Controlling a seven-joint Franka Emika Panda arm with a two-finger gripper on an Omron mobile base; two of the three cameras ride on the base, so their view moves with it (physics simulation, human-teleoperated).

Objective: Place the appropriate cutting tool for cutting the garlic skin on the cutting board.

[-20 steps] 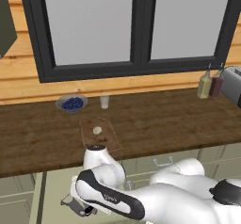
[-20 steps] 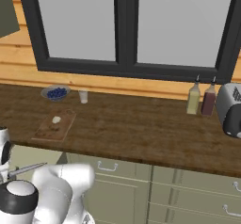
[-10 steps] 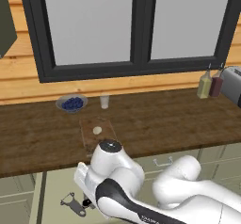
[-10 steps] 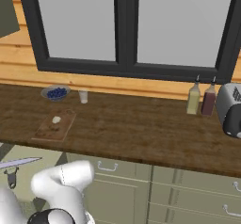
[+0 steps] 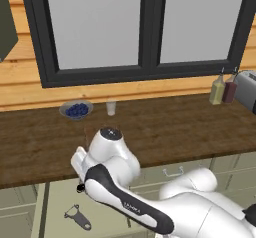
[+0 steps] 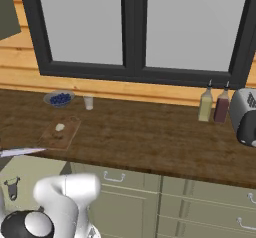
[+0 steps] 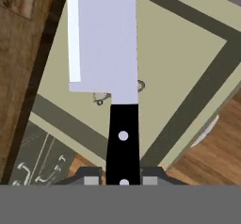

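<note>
The hand (image 7: pixel 121 175) is closed around the black handle of the knife (image 7: pixel 115 72), one finger on each side of it. From the hand's own camera the wide silver blade points straight away from the fingers, so the long axis of the knife continues the line of the hand. Under the blade one sees the pale inside of an open drawer and, along the left edge, the dark wood of the surface (image 7: pixel 19 63).

In the right base view the blade tip (image 6: pixel 22 152) comes in from the left edge of the picture, lying almost level, at about the height of the front edge of the surface (image 6: pixel 150 132). It points toward the cutting board (image 6: pixel 60 132), which lies near the left end of that surface, close to its front edge. The garlic (image 6: pixel 60 127) sits on the board, a little toward the back of it.

So the board is ahead of the blade and a little higher (this is a judgement from one view). The coming move probably needs a lift first, then a push forward along the knife's own length, and the blade should land beside the garlic, not on it.

A peeler (image 5: pixel 77 217) lies below, inside the open drawer, untouched.
</note>
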